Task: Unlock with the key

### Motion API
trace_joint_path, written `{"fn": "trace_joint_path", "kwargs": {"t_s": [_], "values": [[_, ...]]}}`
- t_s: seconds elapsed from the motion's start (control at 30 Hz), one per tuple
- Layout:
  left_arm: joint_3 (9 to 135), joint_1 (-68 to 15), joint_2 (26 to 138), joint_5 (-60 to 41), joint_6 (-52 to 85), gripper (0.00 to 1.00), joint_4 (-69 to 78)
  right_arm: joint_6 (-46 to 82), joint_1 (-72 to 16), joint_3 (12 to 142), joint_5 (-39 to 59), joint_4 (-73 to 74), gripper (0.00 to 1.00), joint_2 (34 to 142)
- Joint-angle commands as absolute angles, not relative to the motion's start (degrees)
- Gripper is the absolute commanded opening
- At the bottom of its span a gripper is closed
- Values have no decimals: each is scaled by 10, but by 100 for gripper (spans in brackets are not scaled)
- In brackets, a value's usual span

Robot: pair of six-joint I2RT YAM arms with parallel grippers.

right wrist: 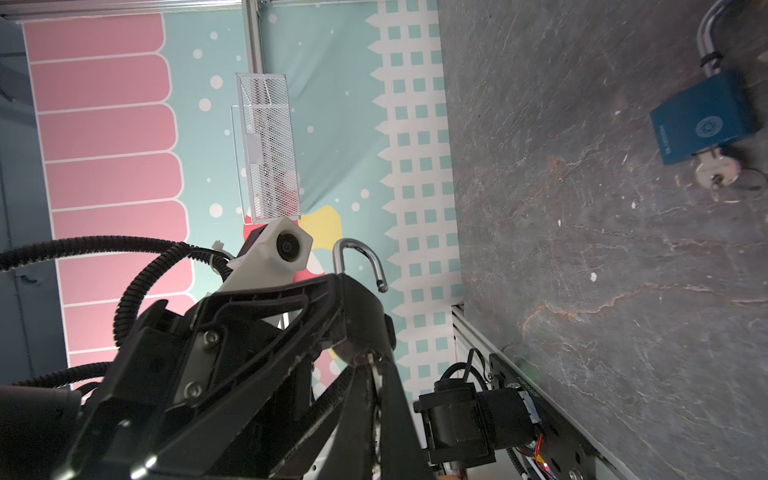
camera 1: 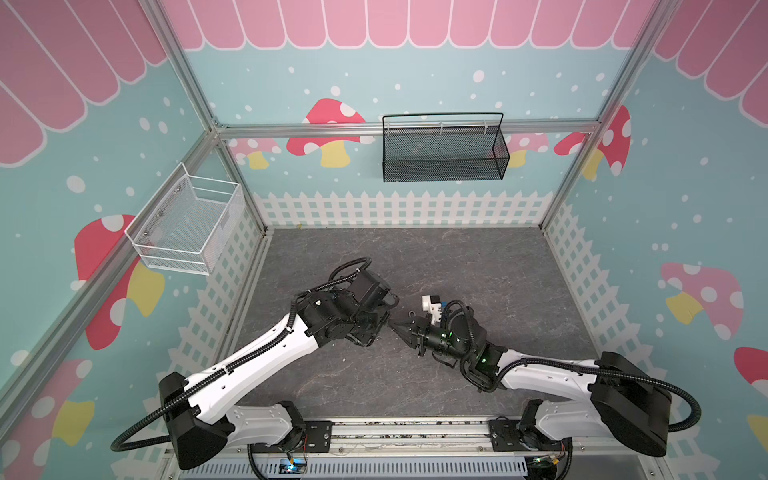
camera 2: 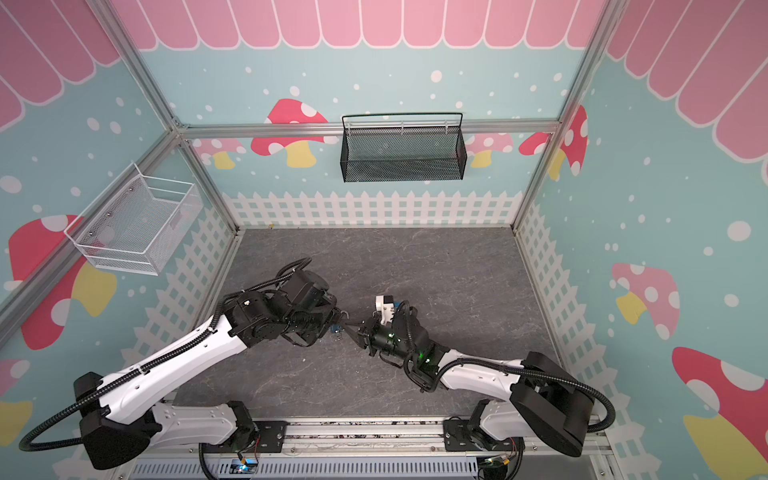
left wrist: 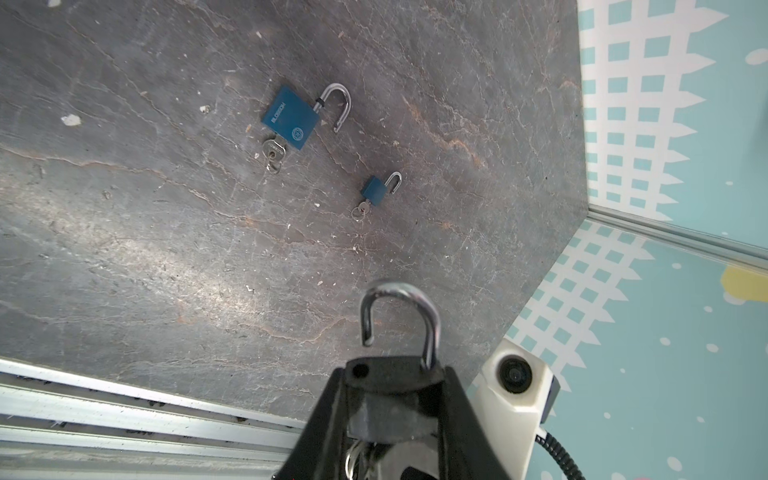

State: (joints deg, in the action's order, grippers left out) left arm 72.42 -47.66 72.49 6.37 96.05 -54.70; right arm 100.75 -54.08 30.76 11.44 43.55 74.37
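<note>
Left gripper: jaws partly open, clamped on body of dark padlock, lifted off table. Shackle open, one leg out of body. Below on table: larger blue padlock and smaller blue padlock, each shackle open, key inserted. Right gripper: jaws fully closed, pinching key at underside of held padlock.

The far half and right side of the grey marbled tabletop lie bare. Mid-table the left gripper, clamping a black padlock, and the right gripper stand tip to tip, no gap between. Near them lie a large blue padlock and a small blue padlock, with bare table between
</note>
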Motion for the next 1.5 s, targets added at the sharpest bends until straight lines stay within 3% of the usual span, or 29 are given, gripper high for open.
{"fn": "trace_joint_path", "kwargs": {"t_s": [0.0,0.13,0.47,0.9,1.17,1.47], "values": [[742,-462,725,40,909,0,-575,936,-535,349,102,407,15,718],[724,-455,712,79,840,0,-585,829,-535,367,84,285,34,710],[603,-456,633,130,553,0,-445,614,-495,381,39,78,67,618],[433,-510,545,66,147,0,-83,380,-443,539,101,-218,76,625],[460,-529,593,70,54,0,-54,323,-443,651,97,-323,78,669],[439,-532,584,70,43,0,-9,326,-440,741,64,-388,78,731]]}}
